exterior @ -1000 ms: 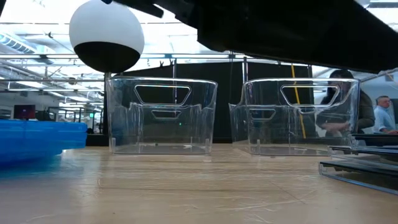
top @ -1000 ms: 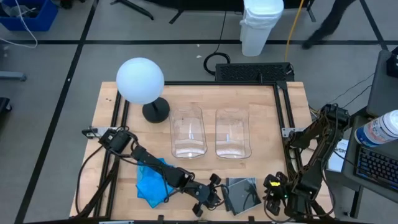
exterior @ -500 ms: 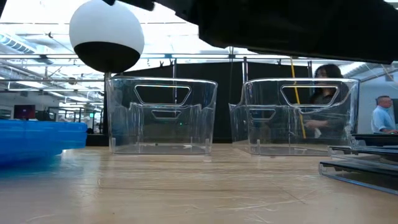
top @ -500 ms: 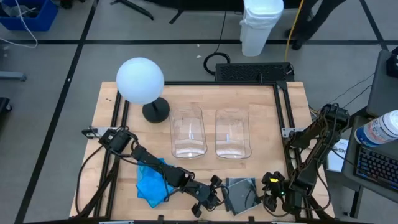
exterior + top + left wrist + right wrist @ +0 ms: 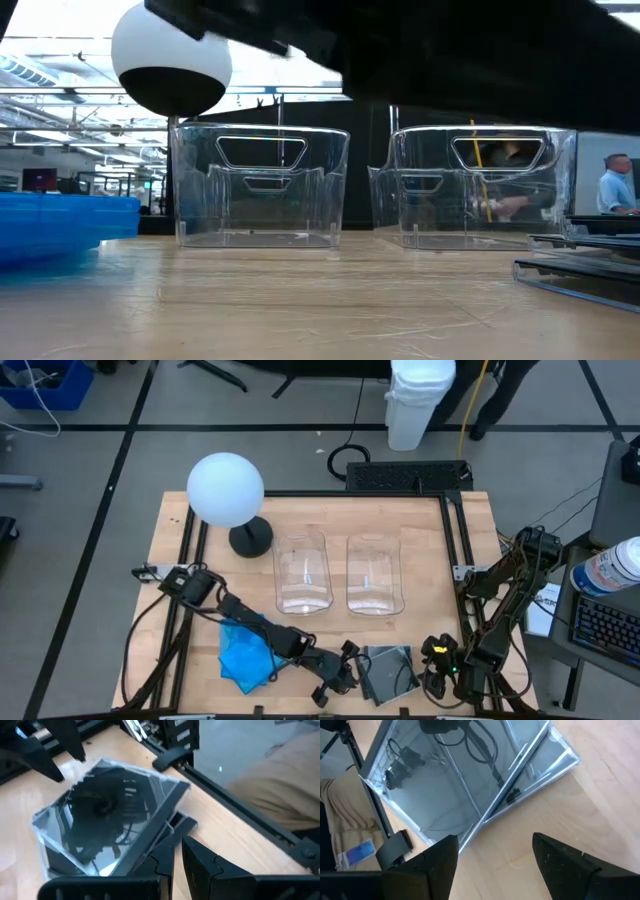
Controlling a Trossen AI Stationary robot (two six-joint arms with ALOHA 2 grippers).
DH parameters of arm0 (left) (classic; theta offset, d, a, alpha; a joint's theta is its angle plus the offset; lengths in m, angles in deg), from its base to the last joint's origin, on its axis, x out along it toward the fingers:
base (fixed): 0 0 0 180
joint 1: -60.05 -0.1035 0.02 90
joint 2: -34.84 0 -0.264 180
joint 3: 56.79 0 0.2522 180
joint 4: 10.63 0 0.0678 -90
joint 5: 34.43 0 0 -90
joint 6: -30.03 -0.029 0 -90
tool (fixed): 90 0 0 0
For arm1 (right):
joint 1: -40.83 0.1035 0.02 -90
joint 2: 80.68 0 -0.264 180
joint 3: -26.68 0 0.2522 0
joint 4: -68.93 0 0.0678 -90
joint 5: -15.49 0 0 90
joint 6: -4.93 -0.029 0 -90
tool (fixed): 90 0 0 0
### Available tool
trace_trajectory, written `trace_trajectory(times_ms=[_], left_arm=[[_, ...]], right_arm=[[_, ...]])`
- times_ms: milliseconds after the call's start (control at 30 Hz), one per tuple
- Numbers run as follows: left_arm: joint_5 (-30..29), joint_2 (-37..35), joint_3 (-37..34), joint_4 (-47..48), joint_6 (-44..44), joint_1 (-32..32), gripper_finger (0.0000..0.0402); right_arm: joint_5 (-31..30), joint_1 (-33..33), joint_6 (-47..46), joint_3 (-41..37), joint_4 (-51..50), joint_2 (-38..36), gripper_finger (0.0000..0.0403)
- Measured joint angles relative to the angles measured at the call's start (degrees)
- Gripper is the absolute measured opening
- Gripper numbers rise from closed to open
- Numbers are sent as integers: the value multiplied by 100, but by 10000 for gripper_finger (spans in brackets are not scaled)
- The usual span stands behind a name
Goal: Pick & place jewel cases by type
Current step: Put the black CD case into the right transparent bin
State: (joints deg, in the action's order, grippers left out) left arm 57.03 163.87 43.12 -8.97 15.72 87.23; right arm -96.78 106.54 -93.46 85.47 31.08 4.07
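Observation:
A stack of dark grey jewel cases [image 5: 388, 672] lies flat on the table near its front edge, also seen in the left wrist view [image 5: 107, 815], the right wrist view [image 5: 465, 775] and the low view [image 5: 585, 268]. A stack of blue jewel cases [image 5: 245, 652] lies to its left [image 5: 60, 225]. My left gripper [image 5: 340, 672] is shut, fingertips [image 5: 177, 857] low at the dark stack's left edge. My right gripper [image 5: 437, 665] hangs open just right of that stack, its fingers [image 5: 495, 855] spread over bare wood beside the stack's edge. My left gripper comes slanting down from the table's left, its shut fingertips [image 5: 165, 851] right by the lower case's edge [image 5: 172, 827]. I cannot tell whether they touch it. The dark stack lies flat on the table.
Two clear bins [image 5: 301, 572] [image 5: 373, 574] stand side by side at mid-table. A white globe lamp [image 5: 226, 490] stands at the far left. Black frame rails [image 5: 455, 560] run along the table's sides. Bare wood lies between the bins and the cases.
My right gripper has sunk a little and come closer to the dark stack's right side. The cases have stayed where they were.

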Motion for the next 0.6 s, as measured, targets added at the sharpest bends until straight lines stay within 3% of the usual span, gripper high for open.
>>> trace_trajectory(times_ms=[333, 600], left_arm=[[-61, 166, 4, -184, 50, -134, 44], [-45, 173, 2, -131, 86, -160, 44]], right_arm=[[152, 64, -49, 2, 9, -12, 247], [-127, 222, -215, 2, -95, -350, 243]])
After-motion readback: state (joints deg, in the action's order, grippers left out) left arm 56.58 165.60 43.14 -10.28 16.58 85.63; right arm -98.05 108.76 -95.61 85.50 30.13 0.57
